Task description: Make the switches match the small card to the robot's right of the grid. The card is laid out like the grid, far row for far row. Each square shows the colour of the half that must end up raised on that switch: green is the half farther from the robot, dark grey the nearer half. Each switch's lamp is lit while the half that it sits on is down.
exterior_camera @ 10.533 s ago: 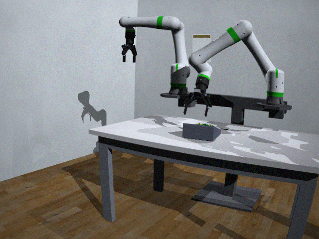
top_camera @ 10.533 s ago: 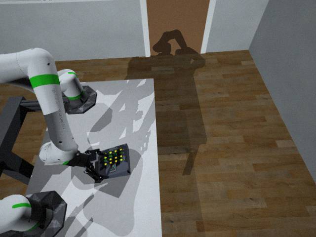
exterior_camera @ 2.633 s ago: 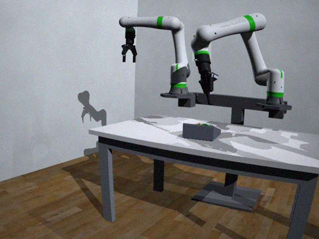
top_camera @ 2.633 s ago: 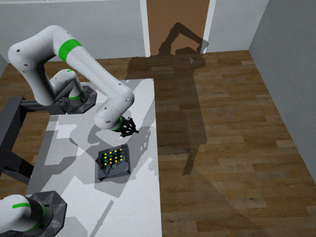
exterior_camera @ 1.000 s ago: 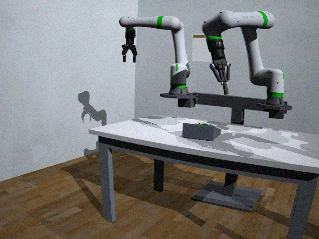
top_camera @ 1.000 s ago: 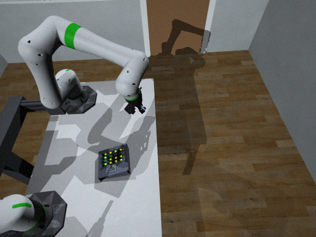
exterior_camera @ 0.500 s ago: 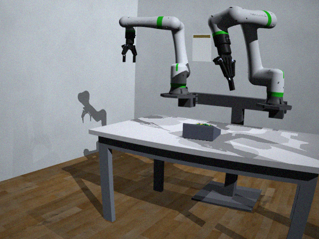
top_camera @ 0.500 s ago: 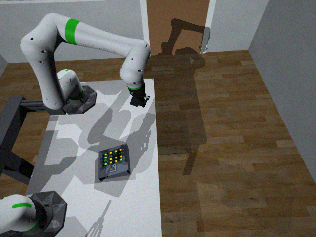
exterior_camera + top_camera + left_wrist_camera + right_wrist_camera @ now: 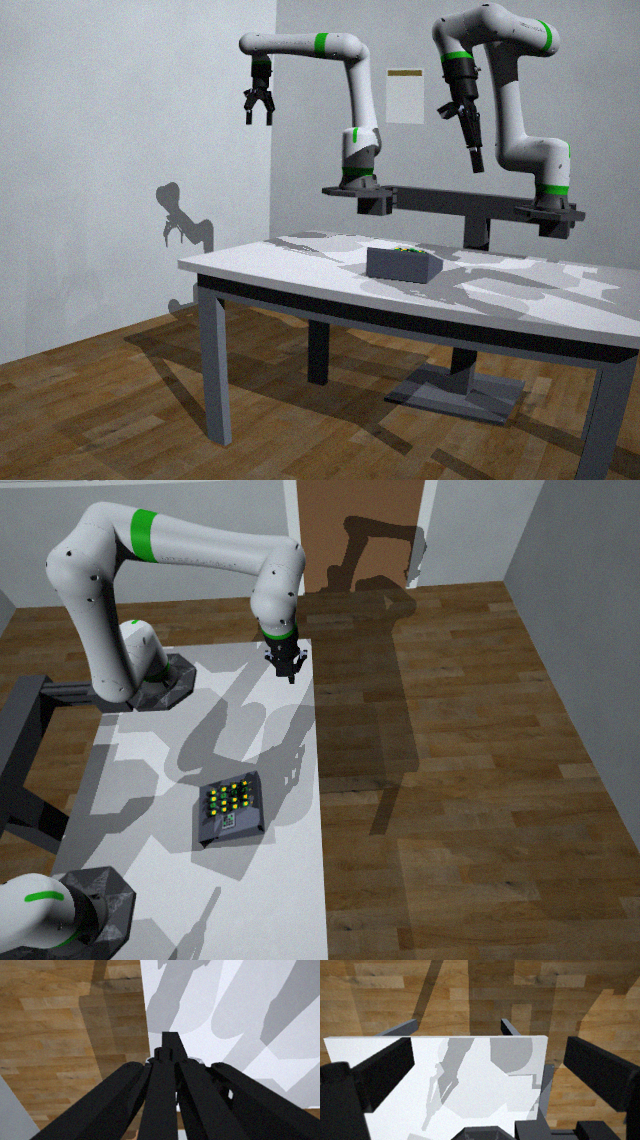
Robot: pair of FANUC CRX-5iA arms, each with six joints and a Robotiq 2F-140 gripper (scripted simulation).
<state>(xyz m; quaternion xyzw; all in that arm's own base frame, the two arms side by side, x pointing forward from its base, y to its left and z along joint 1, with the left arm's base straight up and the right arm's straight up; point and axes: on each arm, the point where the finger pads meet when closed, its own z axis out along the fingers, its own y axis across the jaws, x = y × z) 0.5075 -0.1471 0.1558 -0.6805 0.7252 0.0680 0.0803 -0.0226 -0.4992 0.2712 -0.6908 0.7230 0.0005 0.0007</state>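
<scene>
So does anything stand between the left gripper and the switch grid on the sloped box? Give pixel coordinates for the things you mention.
Nothing visible does. The left gripper (image 9: 291, 678) (image 9: 478, 170), shut, hangs high above the table (image 9: 289, 872) (image 9: 310, 273), off to one side of the switch grid (image 9: 229, 797), and only shadows fall on the tabletop between them. The right gripper (image 9: 258, 122) is well away.

the left arm (image 9: 206, 544) (image 9: 509, 67) has glossy white, rounded casings with green bands, small dark screw holes and faint lettering. the left gripper (image 9: 286, 660) (image 9: 476, 161) (image 9: 169, 1044) is black, with slim angular fingers and small silvery parts.
</scene>
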